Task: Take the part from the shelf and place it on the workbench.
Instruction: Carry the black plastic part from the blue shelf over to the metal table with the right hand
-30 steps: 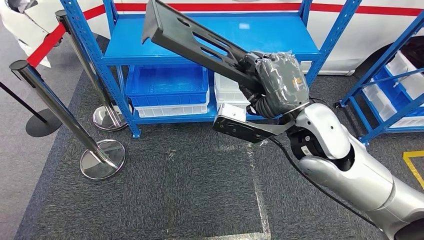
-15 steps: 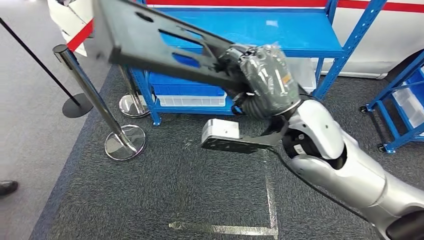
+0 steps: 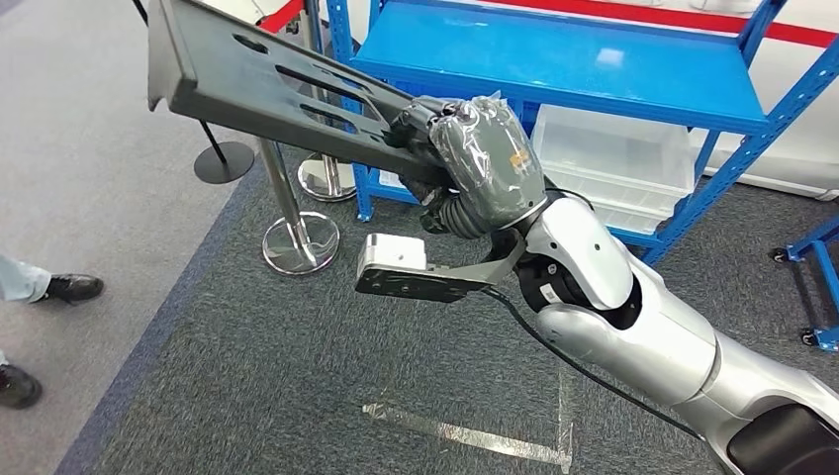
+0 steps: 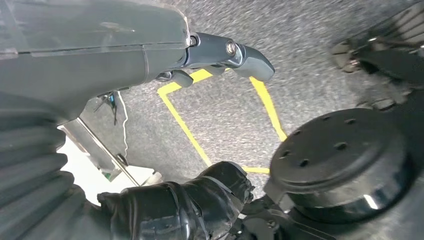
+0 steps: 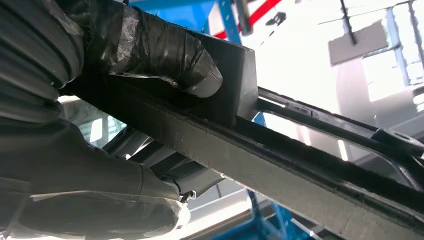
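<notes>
The part (image 3: 267,84) is a long dark grey panel with slots, held up in the air at a slant in the head view. My right hand (image 3: 480,163), wrapped in clear film, grips its near end, in front of the blue shelf (image 3: 554,59). In the right wrist view the fingers (image 5: 165,55) clamp the part's edge (image 5: 310,175). The left wrist view looks down at carpet, where my left hand (image 4: 100,55) hangs with its thumb (image 4: 235,52) and dark fingers (image 4: 200,197) apart and nothing between them.
Chrome stanchions (image 3: 297,237) with a red belt stand left of the shelf. A white crate (image 3: 613,168) sits on its lower level. Another blue rack (image 3: 816,287) is at the right edge. A person's shoes (image 3: 69,287) are on the grey floor at left. Tape marks (image 3: 465,430) cross the carpet.
The whole view has swung, so the shelf and stanchions now sit further right and a person's shoes appear at left. My right hand still holds the part.
</notes>
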Controlling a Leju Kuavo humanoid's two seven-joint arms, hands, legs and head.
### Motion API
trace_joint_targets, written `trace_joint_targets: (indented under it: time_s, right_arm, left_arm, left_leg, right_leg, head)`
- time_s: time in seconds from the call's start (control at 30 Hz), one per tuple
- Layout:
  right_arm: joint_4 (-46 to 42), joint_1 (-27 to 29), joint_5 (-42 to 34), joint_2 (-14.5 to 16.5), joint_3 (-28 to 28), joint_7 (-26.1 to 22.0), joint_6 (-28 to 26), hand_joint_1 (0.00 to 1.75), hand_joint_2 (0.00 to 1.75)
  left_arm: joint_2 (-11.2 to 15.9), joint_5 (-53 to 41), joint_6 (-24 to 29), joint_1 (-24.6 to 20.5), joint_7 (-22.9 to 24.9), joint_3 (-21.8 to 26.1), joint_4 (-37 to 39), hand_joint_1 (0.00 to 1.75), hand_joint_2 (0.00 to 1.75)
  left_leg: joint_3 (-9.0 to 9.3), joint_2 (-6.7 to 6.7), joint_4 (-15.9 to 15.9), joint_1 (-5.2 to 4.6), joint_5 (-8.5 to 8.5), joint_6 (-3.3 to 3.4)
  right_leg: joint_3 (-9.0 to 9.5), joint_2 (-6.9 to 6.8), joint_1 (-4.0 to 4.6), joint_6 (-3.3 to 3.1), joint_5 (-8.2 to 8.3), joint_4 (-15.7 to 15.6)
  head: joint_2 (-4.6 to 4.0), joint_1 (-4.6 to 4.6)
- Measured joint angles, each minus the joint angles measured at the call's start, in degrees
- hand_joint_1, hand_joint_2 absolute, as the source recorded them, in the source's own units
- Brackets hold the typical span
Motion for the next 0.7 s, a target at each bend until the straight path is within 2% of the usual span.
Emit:
trace_joint_targets:
  time_s: [0.03, 0.07, 0.1, 0.13, 0.17, 0.2, 0.23, 0.27, 0.3, 0.33, 0.37, 0.4, 0.43, 0.47, 0.5, 0.53, 0.57, 0.6, 0.63, 0.67, 0.7]
  right_arm:
    - [0.2, 0.09, 0.0, 0.1, 0.08, -0.18, 0.16, 1.75, 1.75]
    - [0.39, 0.16, 0.01, 0.23, 0.15, -0.39, 0.32, 1.75, 1.75]
    - [0.51, 0.2, 0.07, 0.35, 0.2, -0.55, 0.43, 1.75, 1.75]
    - [0.6, 0.24, 0.23, 0.5, 0.22, -0.63, 0.51, 1.75, 1.75]
    - [0.63, 0.38, 0.55, 0.63, 0.24, -0.61, 0.54, 1.75, 1.75]
    - [0.64, 0.58, 0.96, 0.72, 0.24, -0.37, 0.55, 1.75, 1.75]
    - [0.64, 0.82, 1.41, 0.77, 0.25, 0.16, 0.56, 1.75, 1.75]
    - [0.61, 1.07, 1.76, 0.74, 0.25, 1.01, 0.65, 1.75, 1.75]
    - [0.46, 1.23, 1.8, 0.42, 0.24, 2.2, 1.01, 1.75, 1.75]
    - [0.05, 1.39, 1.51, -0.19, 0.18, 3.57, 1.62, 1.75, 1.75]
    - [-0.66, 1.6, 0.94, -1.17, -0.02, 4.93, 2.41, 1.75, 1.75]
    - [-1.61, 1.82, 0.2, -2.46, -0.41, 6.08, 3.29, 1.75, 1.75]
    - [-2.68, 2.14, -0.49, -3.87, -1.02, 6.95, 4.05, 1.75, 1.75]
    - [-3.69, 2.5, -1.01, -5.34, -1.8, 7.62, 4.69, 1.75, 1.75]
    - [-4.58, 2.89, -1.36, -6.69, -2.61, 8.08, 5.17, 1.75, 1.75]
    - [-5.39, 3.27, -1.58, -7.9, -3.31, 8.41, 5.54, 1.75, 1.75]
    - [-6.15, 3.55, -1.7, -8.85, -3.84, 8.62, 5.81, 1.75, 1.75]
    - [-6.87, 3.7, -1.75, -9.58, -4.21, 8.68, 6.0, 1.75, 1.75]
    - [-7.59, 3.78, -1.79, -10.12, -4.51, 8.68, 6.13, 1.75, 1.75]
    - [-8.26, 3.76, -1.79, -10.67, -4.9, 8.66, 6.21, 1.75, 1.75]
    - [-8.86, 3.72, -1.79, -11.16, -5.3, 8.61, 6.25, 1.75, 1.75]
  left_arm:
    - [0.0, -0.36, 0.1, 0.02, 0.21, -0.05, 0.0, 0.0, 1.75]
    - [0.0, -0.75, 0.29, 0.05, 0.51, -0.13, -0.04, 0.0, 1.75]
    - [-0.03, -1.18, 0.57, 0.03, 0.9, -0.19, -0.16, 0.0, 1.75]
    - [-0.16, -1.56, 0.94, 0.01, 1.33, -0.25, -0.4, 0.0, 1.75]
    - [-0.25, -1.9, 1.49, 0.03, 1.81, -0.29, -0.65, 0.0, 1.75]
    - [-0.37, -2.05, 2.08, 0.08, 2.2, -0.33, -0.93, 0.0, 1.75]
    - [-0.45, -1.83, 2.81, 0.19, 2.5, -0.35, -1.19, 0.0, 1.75]
    - [-0.45, -1.22, 3.77, 0.42, 2.66, -0.38, -1.38, 0.0, 1.75]
    - [-0.58, -0.03, 4.93, 0.72, 2.57, -0.36, -1.67, 0.0, 1.75]
    - [-0.75, 1.59, 6.44, 1.07, 2.33, -0.25, -1.99, 0.0, 1.75]
    - [-1.01, 3.36, 8.15, 1.48, 2.01, -0.06, -2.35, 0.0, 1.75]
    - [-1.36, 5.05, 9.81, 1.84, 1.65, 0.23, -2.72, 0.0, 1.75]
    - [-1.67, 6.4, 11.21, 2.13, 1.32, 0.53, -3.05, 0.0, 1.75]
    - [-2.01, 7.41, 12.28, 2.4, 1.06, 0.8, -3.37, 0.0, 1.75]
    - [-2.32, 8.07, 12.97, 2.61, 0.84, 1.01, -3.68, 0.0, 1.75]
    - [-2.6, 8.54, 13.4, 2.78, 0.66, 1.16, -3.95, 0.0, 1.75]
    - [-2.86, 8.83, 13.69, 2.9, 0.55, 1.27, -4.19, 0.0, 1.75]
    - [-3.07, 8.98, 13.83, 2.97, 0.5, 1.38, -4.4, 0.0, 1.75]
    - [-3.31, 9.09, 13.9, 2.94, 0.47, 1.55, -4.63, 0.0, 1.75]
    - [-3.44, 9.12, 13.96, 2.86, 0.44, 1.81, -4.86, 0.0, 1.75]
    - [-3.57, 9.14, 13.98, 2.7, 0.39, 2.07, -5.09, 0.0, 1.75]
  left_leg:
    - [-1.01, -0.69, 0.03, -0.15, 0.8, 0.02]
    - [-2.0, -1.4, 0.04, -0.3, 1.61, -0.01]
    - [-2.92, -2.08, 0.08, -0.35, 2.43, -0.06]
    - [-3.75, -2.72, 0.1, -0.45, 3.22, -0.19]
    - [-4.27, -3.33, 0.0, -0.44, 4.0, -0.36]
    - [-4.51, -3.94, -0.23, -0.34, 4.79, -0.62]
    - [-4.6, -4.56, -0.68, -0.23, 5.6, -1.01]
    - [-4.56, -5.3, -1.28, -0.14, 6.5, -1.41]
    - [-4.63, -5.52, -1.72, -0.09, 6.91, -1.72]
    - [-4.98, -4.86, -1.52, -0.11, 6.11, -1.99]
    - [-5.58, -3.6, -0.22, -0.16, 3.98, -2.2]
    - [-6.33, -1.85, 2.32, 0.01, 0.71, -2.44]
    - [-7.13, -0.35, 5.98, 0.24, -2.81, -2.88]
    - [-7.74, 0.51, 10.13, 0.62, -5.2, -3.38]
    - [-7.95, 0.96, 13.88, 1.05, -5.93, -3.93]
    - [-7.59, 1.19, 16.5, 1.48, -5.02, -4.5]
    - [-6.45, 1.36, 17.4, 1.88, -3.14, -5.05]
    - [-4.32, 1.78, 16.28, 2.22, -1.48, -5.56]
    - [-0.95, 2.84, 13.2, 2.43, -1.26, -5.99]
    - [2.82, 3.94, 8.67, 2.29, -2.51, -6.14]
    - [5.79, 4.89, 4.57, 2.06, -4.33, -5.83]
  right_leg:
    - [0.84, 0.15, 0.21, -0.35, 0.59, 0.71]
    - [2.58, 0.37, 0.47, -0.84, 2.02, -0.49]
    - [5.3, 1.17, 0.73, -1.54, 3.45, -3.56]
    - [8.47, 2.61, 0.95, -2.36, 3.82, -7.8]
    - [11.13, 3.91, 1.04, -2.76, 3.7, -11.59]
    - [12.94, 4.95, 1.23, -2.96, 3.38, -14.48]
    - [13.65, 5.17, 1.37, -2.93, 3.04, -16.11]
    - [13.48, 4.54, 1.38, -2.71, 3.61, -16.62]
    - [13.15, 3.73, 1.32, -2.81, 4.33, -17.07]
    - [12.81, 2.89, 1.03, -3.04, 5.04, -17.57]
    - [12.37, 2.02, 0.7, -3.23, 5.91, -17.95]
    - [11.82, 1.17, 0.48, -3.39, 6.72, -18.16]
    - [11.1, 0.38, 0.35, -3.44, 7.44, -18.22]
    - [10.2, -0.52, 0.24, -3.33, 8.16, -18.15]
    - [9.17, -1.37, 0.1, -3.13, 8.84, -18.03]
    - [8.06, -2.23, -0.1, -2.83, 9.5, -17.82]
    - [6.91, -3.01, -0.35, -2.48, 10.09, -17.53]
    - [5.84, -3.65, -0.61, -2.06, 10.59, -17.12]
    - [4.94, -4.26, -0.77, -1.64, 10.97, -16.62]
    - [4.26, -4.91, -0.9, -1.23, 11.26, -16.08]
    - [3.81, -5.57, -0.9, -0.74, 11.62, -15.67]
  head:
    - [0.0, -0.01]
    - [0.0, 0.01]
    - [0.0, -0.01]
    - [0.0, -0.04]
    - [0.01, -0.14]
    - [0.01, -0.09]
    - [0.01, 0.01]
    - [0.01, 0.1]
    - [0.01, 0.33]
    - [0.01, 0.31]
    - [0.0, 0.15]
    - [0.0, 0.02]
    - [0.0, -0.19]
    - [0.0, -0.28]
    - [0.0, -0.28]
    - [0.0, -0.28]
    - [0.0, -0.29]
    - [0.0, -0.31]
    - [0.01, -0.39]
    - [0.01, -0.45]
    - [0.01, -0.49]
